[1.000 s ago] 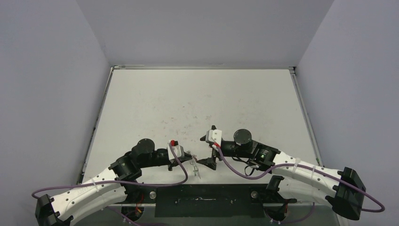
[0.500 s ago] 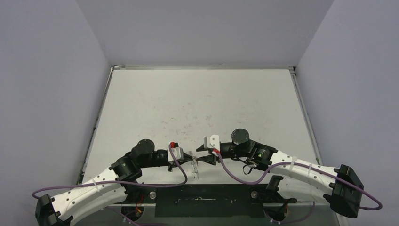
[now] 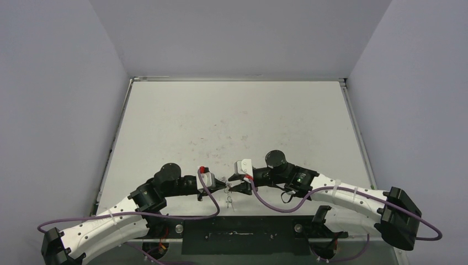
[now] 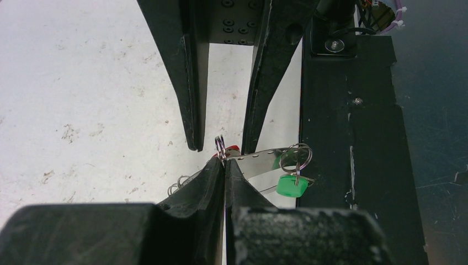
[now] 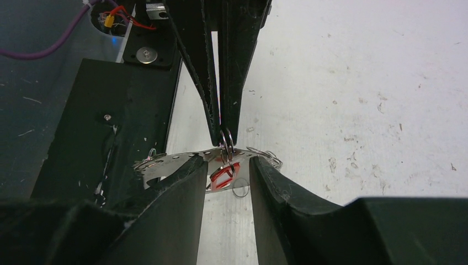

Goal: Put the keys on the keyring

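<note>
**Item:** small silvery split-wire keyring (image 4: 219,144) — light, stiff, springy, probably slick. It is pinched edge-on in the closed left gripper (image 4: 224,165).

**Attached:** red-tagged silver key (image 5: 223,176) hangs beneath it. Green-tagged silver key (image 4: 291,186) dangles from a perforated silvery metal strip (image 5: 171,161).

**Best hold, likely:** the plastic tags, not bare metal.

**Right gripper** (image 5: 227,165) — jaws apart, straddling the red tag, no contact visible.

**Beyond:** scuffed white tabletop (image 3: 232,116), the cluster near its front edge; plain grey walls (image 3: 237,33).

One left gripper (image 4: 223,163), one right gripper (image 5: 227,165), one red tag (image 5: 222,175), one green tag (image 4: 291,186), one holed metal strip (image 4: 259,161) (rings (image 4: 295,155) uncountable)
</note>
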